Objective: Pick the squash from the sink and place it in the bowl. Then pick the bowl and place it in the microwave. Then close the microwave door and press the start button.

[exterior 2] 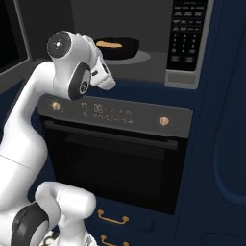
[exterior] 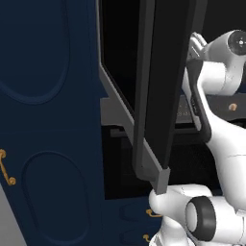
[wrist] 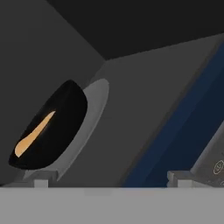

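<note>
The squash (exterior 2: 109,44) lies inside the glossy black bowl (exterior 2: 126,49), which sits on the grey turntable (exterior 2: 142,58) in the microwave (exterior 2: 188,77). In the hand view the bowl (wrist: 61,118) with the squash (wrist: 33,136) appears at the left, well ahead of my gripper (wrist: 109,180). Its fingertips (wrist: 41,183) stand far apart with nothing between them, so it is open. My hand (exterior 2: 101,69) hovers at the cavity's front left, apart from the bowl. The microwave door (exterior: 158,72) is swung open toward me. The sink is out of view.
The keypad (exterior 2: 188,33) runs down the microwave's right side. Below sits a black oven (exterior 2: 120,158) with knobs (exterior 2: 164,121) and a horizontal handle. Navy cabinets (exterior: 48,120) flank both sides. The door's lower corner (exterior: 162,181) hangs just above my arm's base.
</note>
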